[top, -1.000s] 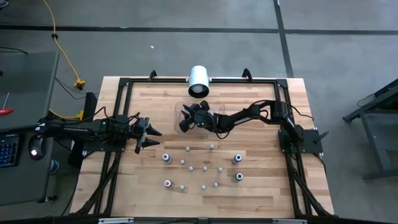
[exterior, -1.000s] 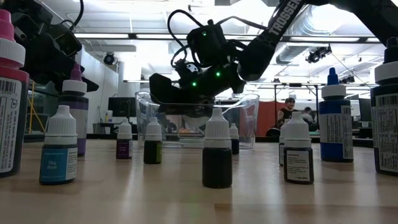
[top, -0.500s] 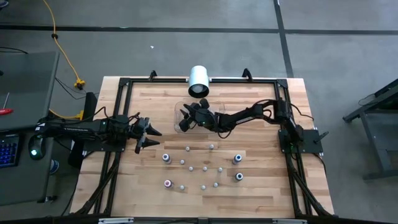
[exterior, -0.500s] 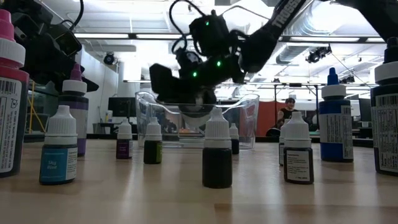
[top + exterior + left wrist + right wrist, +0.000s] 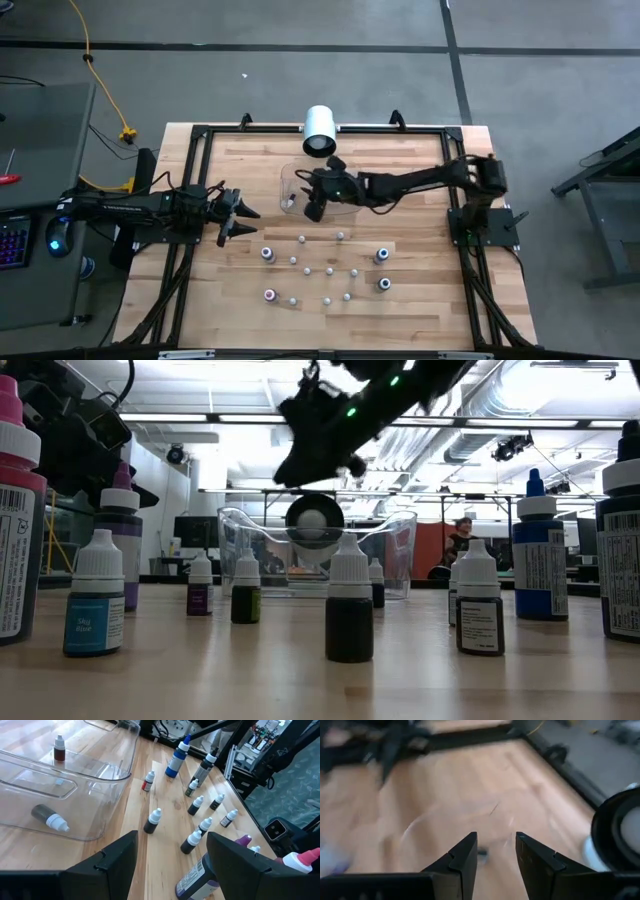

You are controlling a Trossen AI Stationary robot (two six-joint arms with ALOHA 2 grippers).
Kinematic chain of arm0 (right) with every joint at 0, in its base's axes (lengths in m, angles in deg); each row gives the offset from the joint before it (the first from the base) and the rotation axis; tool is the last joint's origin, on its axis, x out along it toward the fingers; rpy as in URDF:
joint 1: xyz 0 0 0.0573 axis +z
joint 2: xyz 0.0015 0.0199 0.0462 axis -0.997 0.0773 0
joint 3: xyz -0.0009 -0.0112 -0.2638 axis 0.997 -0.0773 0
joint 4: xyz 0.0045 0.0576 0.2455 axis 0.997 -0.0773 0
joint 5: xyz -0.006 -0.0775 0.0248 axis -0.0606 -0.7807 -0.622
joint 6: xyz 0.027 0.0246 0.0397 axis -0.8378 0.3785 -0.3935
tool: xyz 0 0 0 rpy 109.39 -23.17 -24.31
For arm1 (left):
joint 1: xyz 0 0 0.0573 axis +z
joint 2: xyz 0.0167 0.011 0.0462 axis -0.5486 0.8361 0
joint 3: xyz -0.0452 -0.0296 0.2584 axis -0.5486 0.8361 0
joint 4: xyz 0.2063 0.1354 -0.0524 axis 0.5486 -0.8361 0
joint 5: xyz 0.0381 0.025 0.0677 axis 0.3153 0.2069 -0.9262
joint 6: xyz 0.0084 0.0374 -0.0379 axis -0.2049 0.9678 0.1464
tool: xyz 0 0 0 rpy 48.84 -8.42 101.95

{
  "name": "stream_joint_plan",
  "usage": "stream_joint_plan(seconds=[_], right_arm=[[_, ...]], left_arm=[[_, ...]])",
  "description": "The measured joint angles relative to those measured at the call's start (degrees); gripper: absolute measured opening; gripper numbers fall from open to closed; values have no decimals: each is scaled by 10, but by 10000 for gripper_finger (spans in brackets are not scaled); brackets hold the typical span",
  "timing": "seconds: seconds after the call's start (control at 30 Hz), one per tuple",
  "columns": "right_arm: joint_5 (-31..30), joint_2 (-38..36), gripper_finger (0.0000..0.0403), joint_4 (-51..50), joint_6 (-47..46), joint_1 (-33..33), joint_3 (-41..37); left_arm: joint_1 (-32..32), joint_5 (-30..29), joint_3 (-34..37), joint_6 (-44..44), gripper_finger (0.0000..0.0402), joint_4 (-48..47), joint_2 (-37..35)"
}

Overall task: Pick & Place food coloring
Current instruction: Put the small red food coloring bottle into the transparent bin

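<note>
Two black jointed arms, thin cables along links. Right gripper (image 5: 495, 851): matte black angular fingers, green LEDs on wrist. Left gripper (image 5: 172, 865): same blocky black fingers.

bare wood flanks the bottles (image 5: 325, 268) (spaced apart); tray (image 5: 292, 180) blocks behind.

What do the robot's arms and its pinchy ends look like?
Both arms are dark, almost black, built of slim jointed segments with thin black cables looping alongside. The right end effector carries small green lights, seen in the low view. Each end effector has two flat, dark, angular fingers. The left end effector looks the same.
</note>
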Motion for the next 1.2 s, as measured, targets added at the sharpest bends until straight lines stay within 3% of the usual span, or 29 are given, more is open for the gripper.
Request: stream_joint_plan(seconds=[0.3,0.5,0.63,0.93,1.07,1.2], right_arm=[[86,-113,124,-240,19,55,0],[160,-139,124,-347,74,104,0],[198,-139,124,-390,85,124,0],[200,-129,124,-417,121,137,0],[203,-98,124,-416,78,131,8],[208,-52,124,-438,-30,116,50]], left_arm=[[0,0,0,0,234,0,0],[0,0,0,0,234,0,0],[0,0,0,0,234,0,0],[0,0,0,0,234,0,0],[0,0,0,0,234,0,0],[0,0,0,0,234,0,0]])
